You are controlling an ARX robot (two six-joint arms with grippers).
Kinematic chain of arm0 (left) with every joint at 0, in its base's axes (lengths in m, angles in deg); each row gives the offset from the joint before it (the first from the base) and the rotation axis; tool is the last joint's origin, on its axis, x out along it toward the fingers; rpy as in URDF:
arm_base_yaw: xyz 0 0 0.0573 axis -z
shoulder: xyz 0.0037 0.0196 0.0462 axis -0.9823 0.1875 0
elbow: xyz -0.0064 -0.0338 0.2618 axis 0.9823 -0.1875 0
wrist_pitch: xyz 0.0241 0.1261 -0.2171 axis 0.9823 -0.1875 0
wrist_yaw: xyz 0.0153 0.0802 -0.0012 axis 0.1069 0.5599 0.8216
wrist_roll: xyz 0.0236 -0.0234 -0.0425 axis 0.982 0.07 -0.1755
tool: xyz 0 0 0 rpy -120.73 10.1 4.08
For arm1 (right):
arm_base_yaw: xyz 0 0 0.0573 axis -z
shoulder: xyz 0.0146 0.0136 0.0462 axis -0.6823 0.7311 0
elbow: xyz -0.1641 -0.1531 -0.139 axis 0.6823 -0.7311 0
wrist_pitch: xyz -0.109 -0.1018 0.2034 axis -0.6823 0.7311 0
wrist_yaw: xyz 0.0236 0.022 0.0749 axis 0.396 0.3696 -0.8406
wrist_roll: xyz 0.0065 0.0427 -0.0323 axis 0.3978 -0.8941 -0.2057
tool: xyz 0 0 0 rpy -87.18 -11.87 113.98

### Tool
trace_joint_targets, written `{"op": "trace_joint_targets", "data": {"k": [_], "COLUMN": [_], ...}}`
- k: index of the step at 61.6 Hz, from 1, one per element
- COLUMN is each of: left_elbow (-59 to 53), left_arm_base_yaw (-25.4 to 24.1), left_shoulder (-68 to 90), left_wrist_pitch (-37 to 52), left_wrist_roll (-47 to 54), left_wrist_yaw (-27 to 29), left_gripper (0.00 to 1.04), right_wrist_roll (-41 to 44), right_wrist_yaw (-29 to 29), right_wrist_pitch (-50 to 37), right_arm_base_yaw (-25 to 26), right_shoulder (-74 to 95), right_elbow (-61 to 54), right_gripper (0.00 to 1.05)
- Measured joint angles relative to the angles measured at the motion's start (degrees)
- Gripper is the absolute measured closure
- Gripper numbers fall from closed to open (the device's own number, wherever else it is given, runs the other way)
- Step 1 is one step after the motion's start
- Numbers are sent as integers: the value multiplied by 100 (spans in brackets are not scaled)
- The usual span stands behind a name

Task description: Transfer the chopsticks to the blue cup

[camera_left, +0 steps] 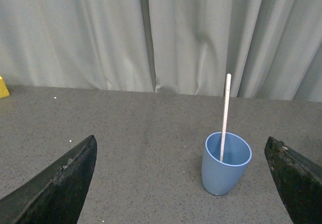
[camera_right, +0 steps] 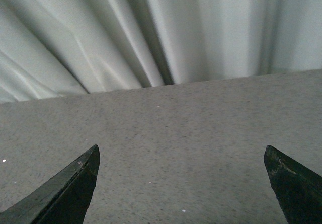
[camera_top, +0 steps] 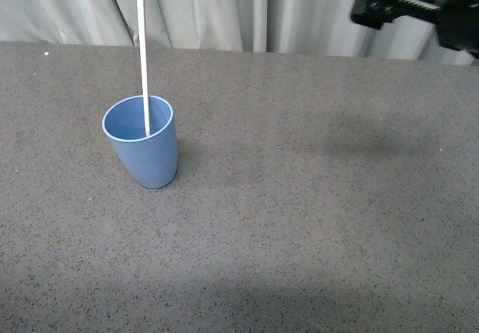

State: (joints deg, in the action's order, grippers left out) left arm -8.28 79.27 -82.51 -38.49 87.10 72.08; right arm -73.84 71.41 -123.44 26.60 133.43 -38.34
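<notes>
Item: chopsticks [camera_top: 142, 63], 1 pc, standing near-upright inside blue cup [camera_top: 146, 161]. Cup on worktop [camera_top: 314, 221]. My left hand [camera_left: 181, 139] and right hand [camera_right: 181, 151]: both wide open, empty, apart from cup. Risk: stick tall, cup prob. light; a bump from my arm could tip both.

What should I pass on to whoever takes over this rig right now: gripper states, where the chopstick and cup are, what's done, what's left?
Left gripper: open, empty, facing the cup from a distance.
Right gripper: open, empty, raised over the far right of the table, pointing at bare tabletop and curtain.
Chopstick: standing in the blue cup, leaning on the far inner wall, with most of its length above the rim.
Blue cup: on the table, left of centre, nothing touching it.
Done: the chopstick is in the cup and released.
Left: nothing of the transfer, as far as I can see.
</notes>
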Motion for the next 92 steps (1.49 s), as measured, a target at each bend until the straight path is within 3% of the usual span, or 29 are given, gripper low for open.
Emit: {"op": "trace_joint_targets", "data": {"k": [11, 24, 27, 31, 56, 63, 70, 74, 92], "left_elbow": [0, 0, 0, 0, 0, 0, 0, 0, 0], "left_arm_base_yaw": [0, 0, 0, 0, 0, 0, 0, 0, 0], "left_shoulder": [0, 0, 2, 2, 0, 0, 2, 2, 2], "left_wrist_pitch": [0, 0, 0, 0, 0, 0, 0, 0, 0], "left_wrist_roll": [0, 0, 0, -2, 0, 0, 0, 0, -2], "left_wrist_yaw": [0, 0, 0, -2, 0, 0, 0, 0, 0], "left_gripper": [7, 7, 7, 7, 7, 7, 7, 7, 7], "right_wrist_roll": [118, 341, 800, 1263, 1709, 1729, 1731, 1727, 1729], "right_wrist_yaw": [39, 404, 962, 1078, 378, 249, -308, -328, -376], "right_wrist_pitch": [424, 754, -31, -415, 413, 284, 741, 984, 1987], "right_arm_base_yaw": [264, 142, 15, 70, 848, 990, 1432, 1596, 1628], "right_shoulder": [-1322, -3067, -3552, -4103, -5737, -5934, -6389, -6688, -7783], "right_elbow": [-925, -2153, -2643, -3029, -3836, -4083, -4210, -4210, -4212], "right_gripper": [9, 10, 19, 32, 103, 104, 104, 104, 104]}}
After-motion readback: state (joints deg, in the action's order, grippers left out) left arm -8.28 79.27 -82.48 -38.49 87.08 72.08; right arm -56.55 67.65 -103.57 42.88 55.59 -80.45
